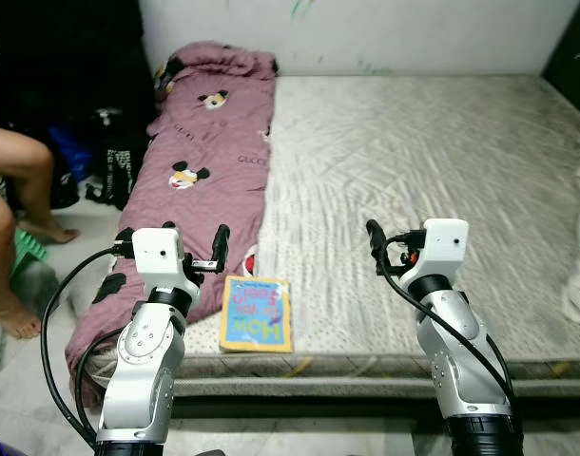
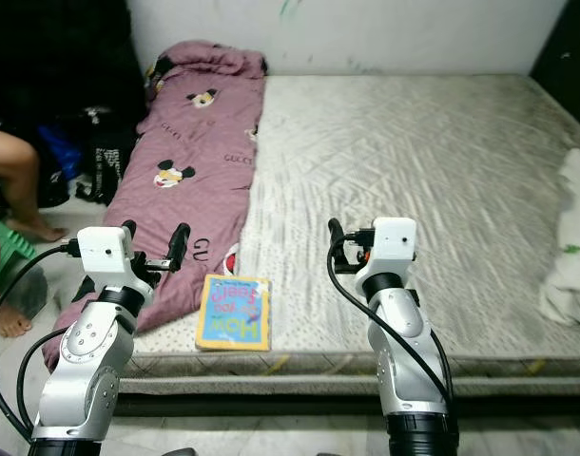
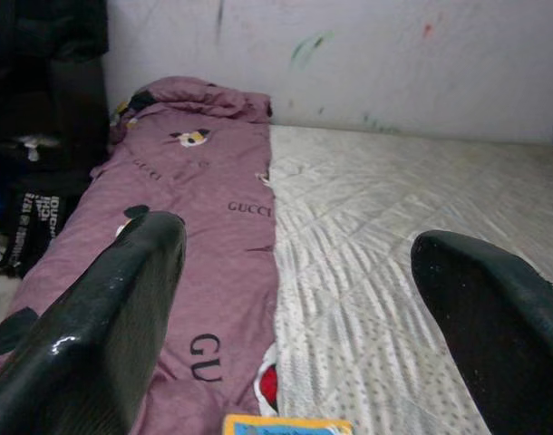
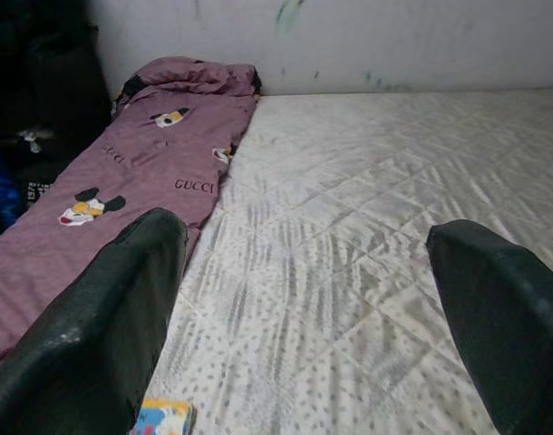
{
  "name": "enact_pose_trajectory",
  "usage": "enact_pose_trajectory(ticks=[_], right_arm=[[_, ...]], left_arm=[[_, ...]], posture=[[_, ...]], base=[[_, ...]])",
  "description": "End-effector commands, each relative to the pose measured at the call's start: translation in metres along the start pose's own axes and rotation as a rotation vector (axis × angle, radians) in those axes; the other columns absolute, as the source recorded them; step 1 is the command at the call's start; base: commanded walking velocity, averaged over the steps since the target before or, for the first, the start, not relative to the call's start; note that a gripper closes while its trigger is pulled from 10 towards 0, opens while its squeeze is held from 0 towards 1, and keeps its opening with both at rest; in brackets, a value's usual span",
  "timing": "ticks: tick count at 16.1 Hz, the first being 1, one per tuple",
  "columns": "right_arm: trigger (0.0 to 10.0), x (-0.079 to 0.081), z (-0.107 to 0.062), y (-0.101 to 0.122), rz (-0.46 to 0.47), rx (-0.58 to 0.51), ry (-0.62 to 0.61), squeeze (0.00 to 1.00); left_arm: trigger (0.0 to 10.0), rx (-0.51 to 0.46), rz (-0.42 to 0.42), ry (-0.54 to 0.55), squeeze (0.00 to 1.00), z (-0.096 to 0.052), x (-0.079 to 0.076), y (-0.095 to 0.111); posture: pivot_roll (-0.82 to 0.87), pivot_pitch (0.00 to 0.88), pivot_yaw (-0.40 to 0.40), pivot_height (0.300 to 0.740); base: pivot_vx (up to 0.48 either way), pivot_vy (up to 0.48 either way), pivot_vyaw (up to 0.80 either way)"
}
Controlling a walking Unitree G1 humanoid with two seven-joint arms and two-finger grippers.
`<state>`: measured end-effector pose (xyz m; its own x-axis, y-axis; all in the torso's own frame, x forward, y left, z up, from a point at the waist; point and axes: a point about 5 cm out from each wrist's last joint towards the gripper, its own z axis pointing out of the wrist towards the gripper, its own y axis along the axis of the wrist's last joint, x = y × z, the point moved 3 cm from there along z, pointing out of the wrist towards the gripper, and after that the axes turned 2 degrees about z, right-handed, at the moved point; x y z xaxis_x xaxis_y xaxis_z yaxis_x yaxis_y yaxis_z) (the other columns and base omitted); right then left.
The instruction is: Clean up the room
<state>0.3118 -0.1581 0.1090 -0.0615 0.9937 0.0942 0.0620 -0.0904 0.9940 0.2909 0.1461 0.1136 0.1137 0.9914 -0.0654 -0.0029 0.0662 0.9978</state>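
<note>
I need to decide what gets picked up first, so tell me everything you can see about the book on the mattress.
The book is thin, closed and lies flat, cover up, at the front edge of the pale quilted mattress. Its cover is blue with a yellow border and colourful lettering too small to read. One side lies against or just over the edge of the purple cartoon-print blanket. It sits just beyond the open left end effector, which is not touching it.
</note>
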Motion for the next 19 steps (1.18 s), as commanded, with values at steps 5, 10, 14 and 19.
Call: enact_pose_trajectory(ticks=[5,10,14,19], right_arm=[[10.0,0.0014,0.0022,0.0008,0.001,-0.002,0.004,0.00],[10.0,0.0009,0.0028,0.0006,0.003,0.000,0.006,0.00],[10.0,0.0005,0.0058,-0.0012,0.008,0.004,0.003,0.00],[10.0,0.0028,0.0086,0.0002,0.000,-0.002,0.012,0.00]], left_arm=[[10.0,0.012,0.012,0.013,0.00,0.0011,0.0029,-0.0014],[10.0,0.019,0.022,0.061,0.00,0.0013,0.0083,-0.0024],[10.0,0.028,0.008,0.040,0.00,0.0023,0.0051,-0.0056],[10.0,0.022,0.006,0.033,0.00,0.0039,0.0035,-0.0046]], posture=[[-0.11,0.000,0.013,0.740],[-0.11,0.000,0.007,0.740],[-0.11,0.000,0.007,0.740],[-0.10,0.000,0.008,0.740]], base=[[0.249,0.000,0.00],[0.000,0.000,0.00],[0.000,-0.074,0.00],[0.000,-0.361,0.00]])
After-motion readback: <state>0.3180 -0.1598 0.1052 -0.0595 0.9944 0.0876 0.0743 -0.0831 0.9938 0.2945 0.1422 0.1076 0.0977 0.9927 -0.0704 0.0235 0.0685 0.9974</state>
